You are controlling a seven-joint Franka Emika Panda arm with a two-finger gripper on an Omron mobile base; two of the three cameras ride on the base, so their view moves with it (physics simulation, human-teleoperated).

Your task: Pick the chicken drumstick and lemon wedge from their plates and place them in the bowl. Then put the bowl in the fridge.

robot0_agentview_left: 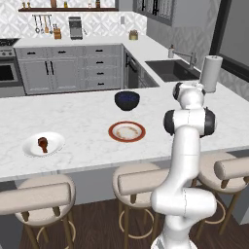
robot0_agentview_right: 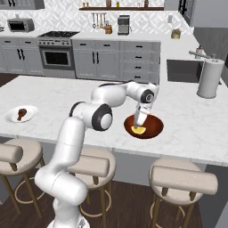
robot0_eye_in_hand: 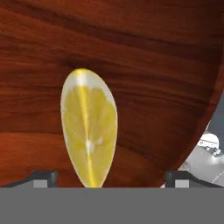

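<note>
The yellow lemon wedge lies inside the reddish-brown bowl on the island counter. My gripper hangs just above it, reaching down into the bowl. In the hand view the lemon wedge rests on the bowl's glossy floor, and my gripper is open, its tips spread wide on either side without touching the wedge. The chicken drumstick sits on the white plate far to the left. The red-rimmed plate holds nothing. The fridge is out of view.
A dark navy bowl stands behind the red-rimmed plate. A paper towel roll and a sink are at the right end of the counter. Bar stools line the near edge.
</note>
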